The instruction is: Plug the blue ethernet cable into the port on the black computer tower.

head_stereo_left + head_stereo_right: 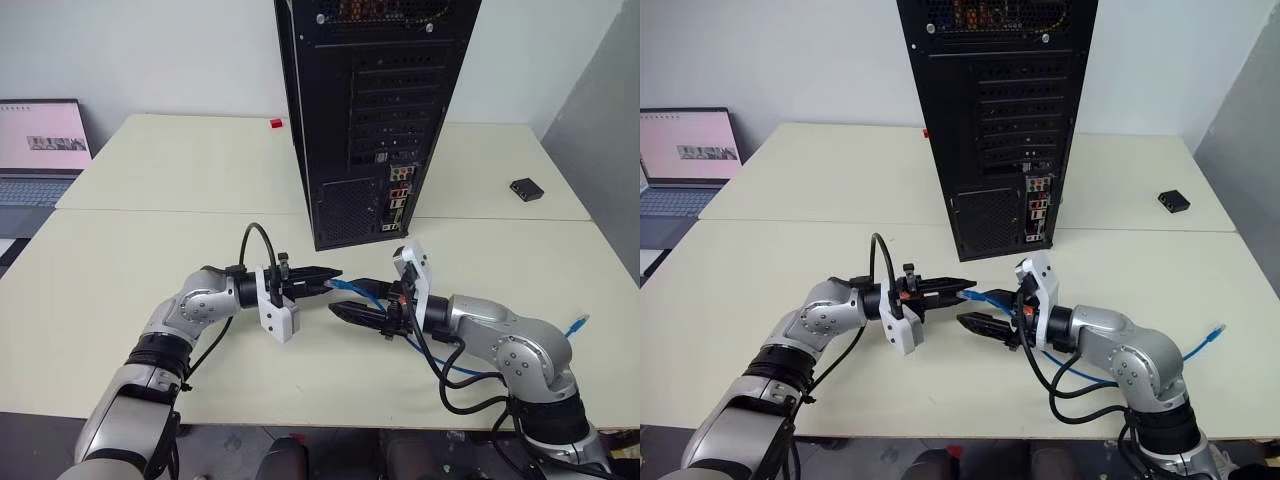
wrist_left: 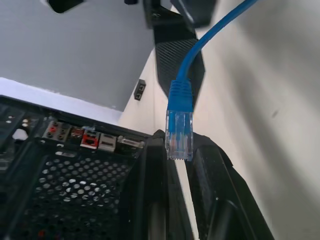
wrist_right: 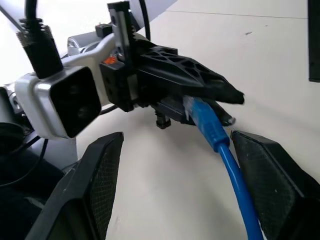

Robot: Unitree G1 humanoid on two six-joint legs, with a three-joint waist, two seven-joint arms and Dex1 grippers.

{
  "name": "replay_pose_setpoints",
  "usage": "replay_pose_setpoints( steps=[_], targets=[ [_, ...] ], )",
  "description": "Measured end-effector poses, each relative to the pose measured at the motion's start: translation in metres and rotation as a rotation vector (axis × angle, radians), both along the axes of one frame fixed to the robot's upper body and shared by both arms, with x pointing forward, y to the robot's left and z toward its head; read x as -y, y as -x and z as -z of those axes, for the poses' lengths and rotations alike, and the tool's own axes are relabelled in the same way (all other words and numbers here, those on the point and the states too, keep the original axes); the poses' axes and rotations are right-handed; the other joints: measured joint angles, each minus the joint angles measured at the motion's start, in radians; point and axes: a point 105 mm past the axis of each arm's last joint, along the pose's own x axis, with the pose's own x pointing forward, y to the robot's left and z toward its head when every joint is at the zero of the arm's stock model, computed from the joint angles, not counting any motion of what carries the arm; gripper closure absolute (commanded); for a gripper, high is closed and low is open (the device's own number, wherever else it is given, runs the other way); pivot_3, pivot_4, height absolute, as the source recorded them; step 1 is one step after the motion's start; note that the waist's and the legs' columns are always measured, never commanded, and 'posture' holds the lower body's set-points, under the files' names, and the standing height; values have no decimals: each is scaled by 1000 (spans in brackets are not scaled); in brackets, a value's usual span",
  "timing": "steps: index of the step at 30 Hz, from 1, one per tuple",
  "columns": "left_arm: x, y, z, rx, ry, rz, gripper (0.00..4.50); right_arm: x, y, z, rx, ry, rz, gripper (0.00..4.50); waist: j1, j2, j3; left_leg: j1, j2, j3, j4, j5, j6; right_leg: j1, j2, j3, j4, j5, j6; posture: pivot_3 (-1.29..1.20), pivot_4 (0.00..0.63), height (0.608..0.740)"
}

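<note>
left gripper (image 1: 325,279) pinched shut on the plug end of the blue ethernet cable (image 1: 352,287), plug poking past the fingertips. right gripper (image 1: 345,312) spread wide around the cord, touching nothing firmly (a handover, probably). risk: plug twists or drops if the left lets go early. black computer tower (image 1: 375,110) stands just behind; port (image 1: 398,202) low on its rear panel.

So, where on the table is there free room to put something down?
Bare patches: between the laptop and the black computer tower, and between the tower and the small black box. It is crowded in front of the tower, where both claws meet around the blue ethernet cable.
</note>
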Motion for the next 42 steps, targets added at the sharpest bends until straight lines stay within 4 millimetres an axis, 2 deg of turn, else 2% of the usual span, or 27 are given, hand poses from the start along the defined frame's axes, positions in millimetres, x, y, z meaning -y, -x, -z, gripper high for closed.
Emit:
replay_pose_setpoints(
  steps=[2, 3, 4, 9, 17, 27, 29, 30, 37, 40, 42],
  targets=[
    [1, 0, 1, 1, 1, 2, 4228, 0, -1, 0, 3, -5, 6, 874, 0, 0, 0, 0, 0, 0, 0, 0, 0, 0, 0, 0, 0, 0, 0, 0, 150, 740],
    [2, 1, 2, -1, -1, 6, 4228, -1, -2, 0, 4, -8, 6, 1239, 0, 0, 0, 0, 0, 0, 0, 0, 0, 0, 0, 0, 0, 0, 0, 0, 150, 740],
    [3, 1, 2, -2, 0, 9, 4228, -1, -2, 0, 4, -9, 8, 1352, 0, 0, 0, 0, 0, 0, 0, 0, 0, 0, 0, 0, 0, 0, 0, 0, 150, 740],
    [3, 2, 3, 1, 0, 11, 4228, 0, -3, 1, -3, -13, 14, 2656, 0, 0, 0, 0, 0, 0, 0, 0, 0, 0, 0, 0, 0, 0, 0, 0, 150, 740],
    [3, 3, 2, 8, 5, 11, 4229, 1, -5, 2, -5, -7, 22, 4460, 0, 0, 0, 0, 0, 0, 0, 0, 0, 0, 0, 0, 0, 0, 0, 0, 150, 740],
    [3, 3, 2, 12, 9, 11, 4242, 1, -5, 2, -5, -5, 22, 4490, 0, 0, 0, 0, 0, 0, 0, 0, 0, 0, 0, 0, 0, 0, 0, 0, 150, 740],
    [3, 4, 3, 1, 3, 15, 3542, 1, -4, 3, -9, 0, 18, 4491, 0, 0, 0, 0, 0, 0, 0, 0, 0, 0, 0, 0, 0, 0, 0, 0, 150, 740],
    [3, 4, 3, -3, 5, 16, 3537, 1, -4, 3, -10, 2, 17, 4491, 0, 0, 0, 0, 0, 0, 0, 0, 0, 0, 0, 0, 0, 0, 0, 0, 150, 740],
    [0, 4, 7, -129, 66, -10, 2027, 7, -5, 5, -7, 28, 22, 4491, -1, 0, 0, 0, 0, -1, 0, 0, 0, 0, 0, 0, 0, 0, 0, 0, 150, 740],
    [-4, -4, 11, -212, 90, -87, 1465, 9, -4, 2, 5, 19, 40, 4491, -1, 0, 0, 0, 0, -1, 0, 0, 0, 0, 0, -1, 0, 0, 0, 0, 150, 740],
    [-8, -9, 11, -274, 117, -137, 1406, 12, -7, -4, 18, -2, 75, 4491, -2, 0, 0, 0, 0, -1, 0, 0, 0, 0, 0, 0, 0, 0, 0, 0, 150, 740]
  ],
)
